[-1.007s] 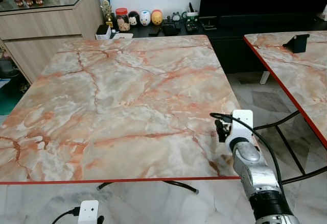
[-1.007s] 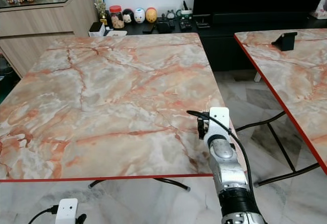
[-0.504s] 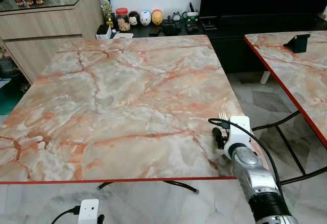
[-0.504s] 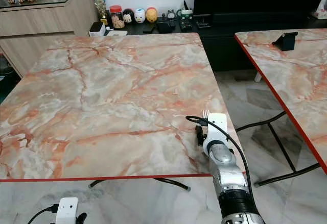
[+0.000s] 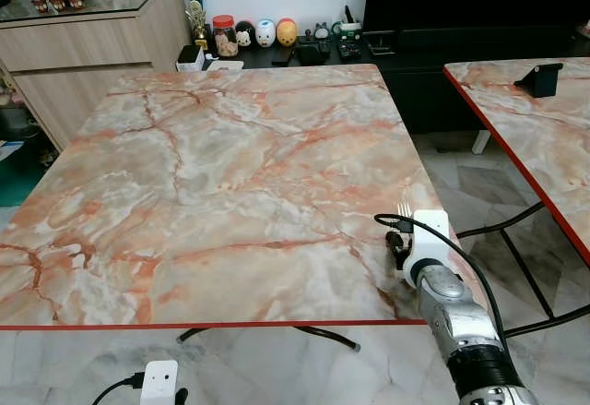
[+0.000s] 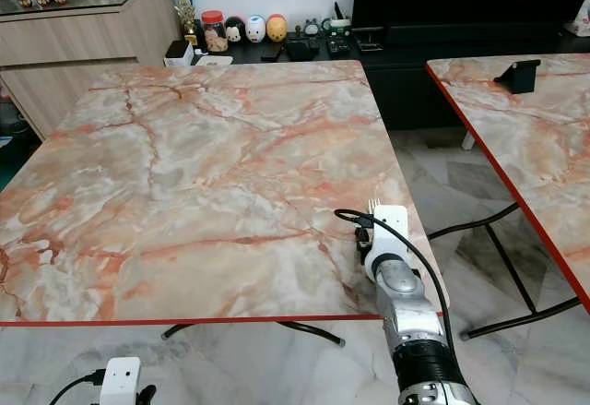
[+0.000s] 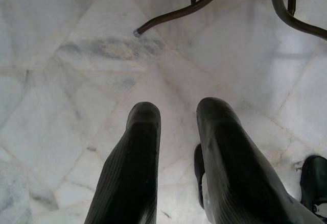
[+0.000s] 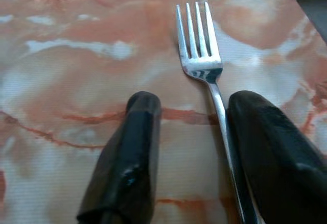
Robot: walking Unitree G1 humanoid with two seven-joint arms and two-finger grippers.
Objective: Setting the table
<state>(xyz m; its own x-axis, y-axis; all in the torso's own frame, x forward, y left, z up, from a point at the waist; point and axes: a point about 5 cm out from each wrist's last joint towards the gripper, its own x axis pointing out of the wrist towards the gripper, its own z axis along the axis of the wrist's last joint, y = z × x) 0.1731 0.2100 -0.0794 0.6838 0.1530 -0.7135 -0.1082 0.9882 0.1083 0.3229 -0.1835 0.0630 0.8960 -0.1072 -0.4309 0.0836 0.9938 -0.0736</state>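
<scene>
Two ribbed black fingers of the right gripper [image 8: 186, 147] are spreading apart over a slim steel fork [image 8: 202, 55] lying near the marble table's [image 5: 212, 174] right edge.

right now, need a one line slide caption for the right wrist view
Right gripper open over the marble table, a silver fork lying flat between its black fingers, close to one of them.

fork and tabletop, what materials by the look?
Fork: polished metal, likely stainless steel; silver tines mirror the light. Tabletop: marble-look pink and white veining with a thin red edge, so likely a printed laminate rather than stone, though that stays open.
</scene>
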